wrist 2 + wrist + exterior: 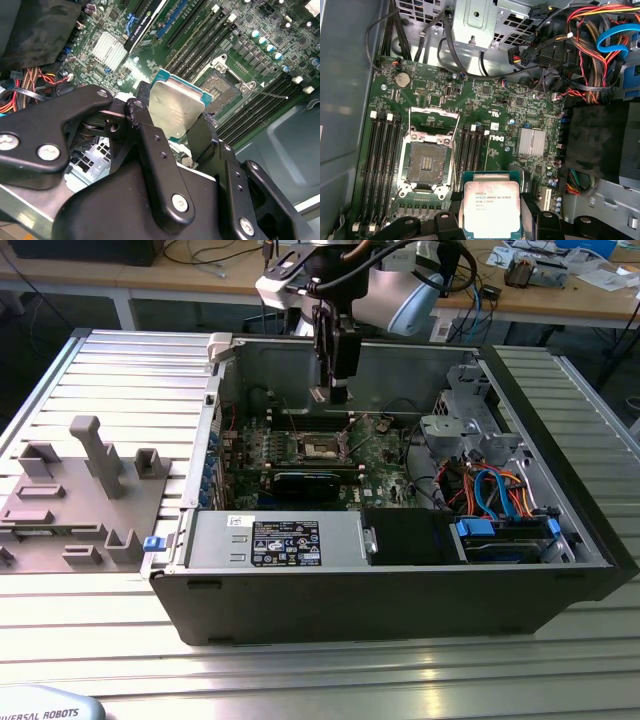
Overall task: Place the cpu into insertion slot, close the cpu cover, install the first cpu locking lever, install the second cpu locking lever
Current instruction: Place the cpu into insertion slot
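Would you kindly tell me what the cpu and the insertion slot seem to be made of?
The cpu, held in the claw: silvery metal lid, dull satin sheen, on a teal-green rim, probably circuit board. The insertion slot: dark matte bed, likely plastic, with gold-tinted contacts at centre, framed by shiny bare metal, perhaps steel.

claw (pixel 338 395) hangs inside open computer case (pixel 400 590), above green board (pixel 392 452), at 12 o'clock of insertion slot (pixel 322 447), apart from it. labelled metal box (pixel 280 540) at slot's 6 o'clock. grey fixture tray (pixel 60 515) at case's 9 o'clock on slatted bench (pixel 90 630).
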Motion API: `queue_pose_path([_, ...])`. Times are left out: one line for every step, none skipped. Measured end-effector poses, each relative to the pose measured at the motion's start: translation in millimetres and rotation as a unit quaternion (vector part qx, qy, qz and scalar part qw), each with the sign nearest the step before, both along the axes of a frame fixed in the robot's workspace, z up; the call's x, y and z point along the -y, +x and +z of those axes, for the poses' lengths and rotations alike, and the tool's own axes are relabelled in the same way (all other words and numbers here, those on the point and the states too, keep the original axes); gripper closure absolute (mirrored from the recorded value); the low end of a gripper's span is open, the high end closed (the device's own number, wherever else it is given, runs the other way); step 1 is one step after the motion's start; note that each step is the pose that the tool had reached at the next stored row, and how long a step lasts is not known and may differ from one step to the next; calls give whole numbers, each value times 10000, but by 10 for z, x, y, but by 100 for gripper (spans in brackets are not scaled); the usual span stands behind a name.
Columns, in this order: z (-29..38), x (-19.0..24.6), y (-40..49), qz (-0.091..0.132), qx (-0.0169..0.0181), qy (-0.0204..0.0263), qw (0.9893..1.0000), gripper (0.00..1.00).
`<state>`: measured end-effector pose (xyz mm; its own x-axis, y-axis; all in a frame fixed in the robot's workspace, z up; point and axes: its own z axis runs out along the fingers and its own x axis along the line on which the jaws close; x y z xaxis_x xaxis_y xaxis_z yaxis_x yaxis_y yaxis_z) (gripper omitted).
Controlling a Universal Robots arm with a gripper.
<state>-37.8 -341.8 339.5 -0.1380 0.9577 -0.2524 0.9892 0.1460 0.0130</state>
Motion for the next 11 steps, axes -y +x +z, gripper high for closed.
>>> queue_pose_path([0, 0, 0, 0, 0, -6, 10000, 46])
queue_pose_path([0, 0, 1, 0, 0, -10, 10000, 46])
queue_pose_path([0, 0, 1, 0, 0, -13, 10000, 46])
queue_pose_path([0, 0, 1, 0, 0, -15, 10000, 46])
queue_pose_path([0, 0, 1, 0, 0, -18, 10000, 46])
queue_pose_path([0, 0, 1, 0, 0, -22, 10000, 46])
queue_pose_path([0, 0, 1, 0, 0, -24, 10000, 46])
queue_pose_path([0, 0, 1, 0, 0, -27, 10000, 46])
queue_pose_path([0, 0, 2, 0, 0, -30, 10000, 46])
queue_pose_path([0, 0, 2, 0, 0, -34, 10000, 46])
queue_pose_path([0, 0, 2, 0, 0, -38, 10000, 46])
